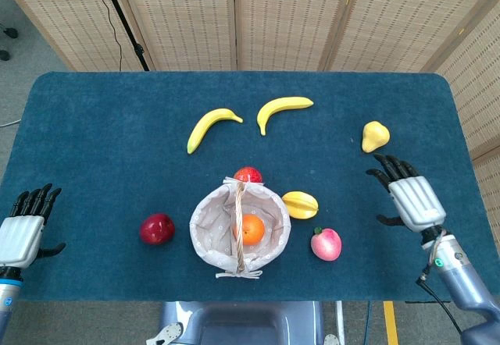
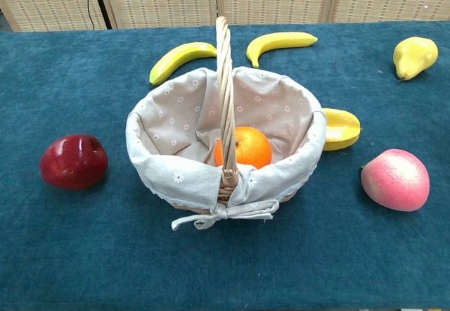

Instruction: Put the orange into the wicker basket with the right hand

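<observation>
I'm looking at the orange (image 2: pixel 242 147) and it's sitting down inside the wicker basket (image 2: pixel 176 177), resting on the floral cloth lining just beside the base of the upright handle. From the head view the orange (image 1: pixel 251 229) is showing right of the handle, well within the rim. So the main job, as I'm judging it, is done: the fruit is in, and nothing is touching it.

My right hand (image 1: pixel 412 197) is hovering out toward the right side of the table (image 1: pixel 94 142), well apart from the basket, fingers spread and holding nothing. It's sitting below the yellow pear (image 1: pixel 374 136) and not touching it. The chest view isn't showing that hand at all.

My left hand (image 1: pixel 23 232) is parked at the near left corner, fingers apart, empty too.

Everything else is lying around the basket: the red apple (image 2: pixel 73 160) to its left, the pink peach (image 2: pixel 395 179) to its right, the yellow starfruit (image 2: pixel 341 129) just beside the right rim, two bananas (image 2: pixel 228 50) beyond it, and another red fruit (image 1: pixel 248 175) tucked right behind the far rim.

What's left, I'm reckoning, is only bringing the right arm to a rest position. The basket is standing upright and the orange looks settled, so I'm seeing no cause to go back in.
</observation>
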You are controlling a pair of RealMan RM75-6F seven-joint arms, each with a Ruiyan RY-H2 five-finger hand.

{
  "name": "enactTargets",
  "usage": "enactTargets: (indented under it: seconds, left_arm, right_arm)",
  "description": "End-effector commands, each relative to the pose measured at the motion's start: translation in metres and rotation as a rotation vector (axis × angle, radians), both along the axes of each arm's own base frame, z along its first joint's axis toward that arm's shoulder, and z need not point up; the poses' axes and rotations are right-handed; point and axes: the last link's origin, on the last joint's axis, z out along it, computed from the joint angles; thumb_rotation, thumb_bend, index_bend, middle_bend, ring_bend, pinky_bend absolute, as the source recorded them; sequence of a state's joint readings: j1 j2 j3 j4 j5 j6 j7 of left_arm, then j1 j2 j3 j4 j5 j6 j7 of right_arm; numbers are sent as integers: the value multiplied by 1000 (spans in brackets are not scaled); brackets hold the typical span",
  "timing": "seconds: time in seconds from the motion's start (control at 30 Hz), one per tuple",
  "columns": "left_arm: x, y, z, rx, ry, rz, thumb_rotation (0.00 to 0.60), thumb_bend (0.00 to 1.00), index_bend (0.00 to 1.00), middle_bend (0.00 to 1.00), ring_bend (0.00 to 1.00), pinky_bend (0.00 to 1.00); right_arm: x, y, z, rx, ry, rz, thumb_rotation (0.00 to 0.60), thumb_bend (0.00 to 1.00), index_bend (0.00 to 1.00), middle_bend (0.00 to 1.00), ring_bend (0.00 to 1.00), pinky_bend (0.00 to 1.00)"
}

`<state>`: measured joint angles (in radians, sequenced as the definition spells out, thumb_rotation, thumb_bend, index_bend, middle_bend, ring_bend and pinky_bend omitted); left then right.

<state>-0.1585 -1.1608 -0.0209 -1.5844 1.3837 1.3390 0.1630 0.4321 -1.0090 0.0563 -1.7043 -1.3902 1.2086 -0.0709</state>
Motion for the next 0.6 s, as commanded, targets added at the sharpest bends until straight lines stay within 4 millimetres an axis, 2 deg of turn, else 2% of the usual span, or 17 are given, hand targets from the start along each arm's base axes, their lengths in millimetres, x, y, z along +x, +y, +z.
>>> enactTargets:
  seconds: [0.03,0.3,0.6]
  left_arm:
    - [1,-1,2,7,2,-5,600,0,0,0,0,0]
    - [5,-3,2,10,1,-18,600,0,0,0,0,0]
    - [3,-3,2,8,4,-7,600,0,0,0,0,0]
  right_arm:
    - [-37,21,17,-92,42,-80,600,1,222,67,72,139]
    - [-69,44,32,-211,76,-150,600,93,245,77,78,139]
    - [-84,61,33,-274,75,-189,600,145,246,81,84,139]
